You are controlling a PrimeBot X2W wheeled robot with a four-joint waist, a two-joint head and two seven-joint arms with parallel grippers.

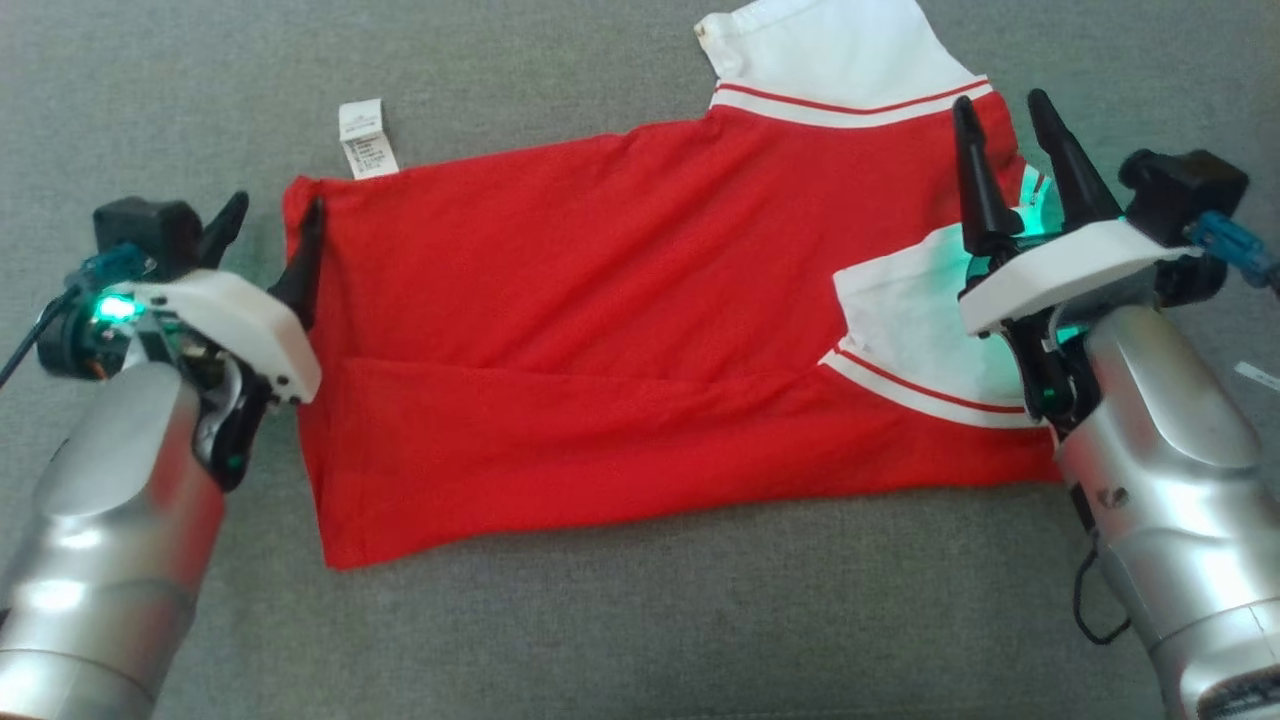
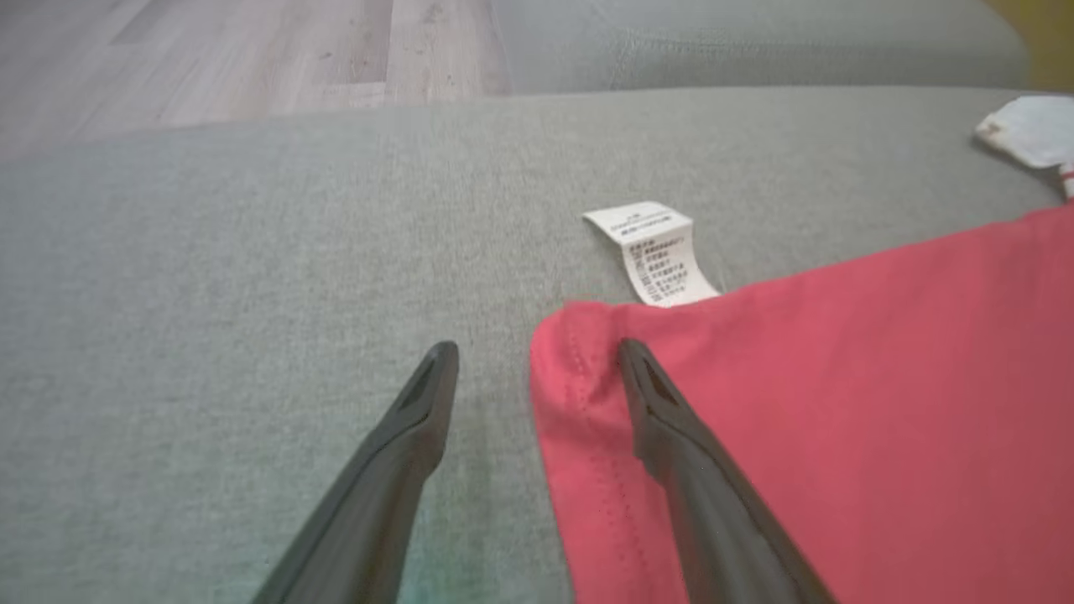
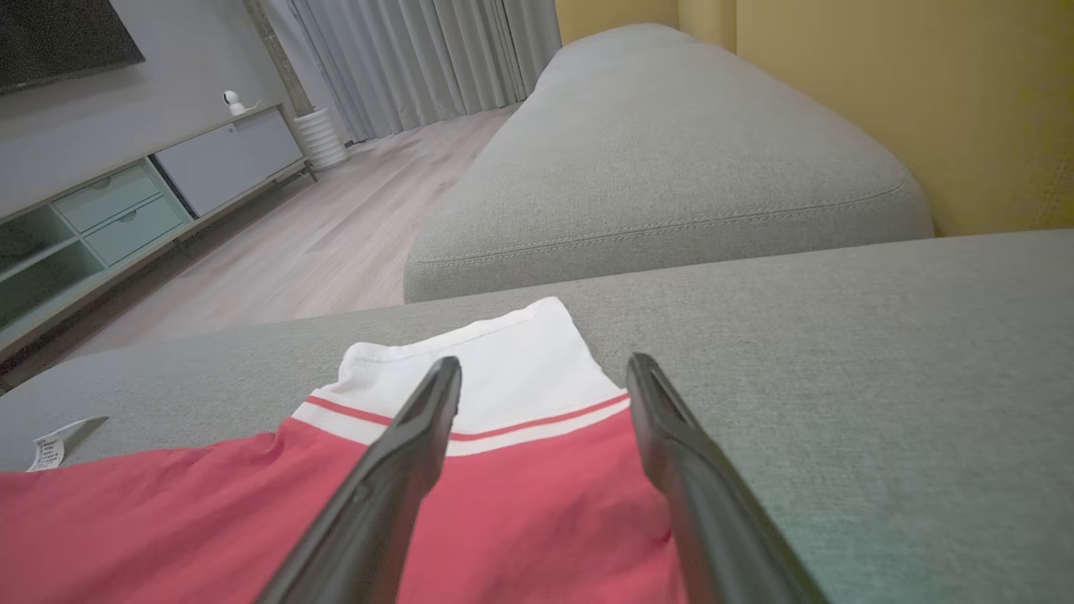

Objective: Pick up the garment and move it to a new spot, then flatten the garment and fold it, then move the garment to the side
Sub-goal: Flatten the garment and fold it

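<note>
While they point forward at the garment (image 1: pixel 600 330) ends, left pincer (image 1: pixel 279 201) and right pincer (image 1: pixel 1001 97) gape empty.

Left gripper (image 1: pixel 279 202) fingers apart, right gripper (image 1: pixel 1001 98) fingers apart, forearms angled inward

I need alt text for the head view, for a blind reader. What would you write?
A red garment with white sleeves lies partly folded on a grey cushion. The open left tool straddles its hem; the open right tool is over its sleeve end.
</note>
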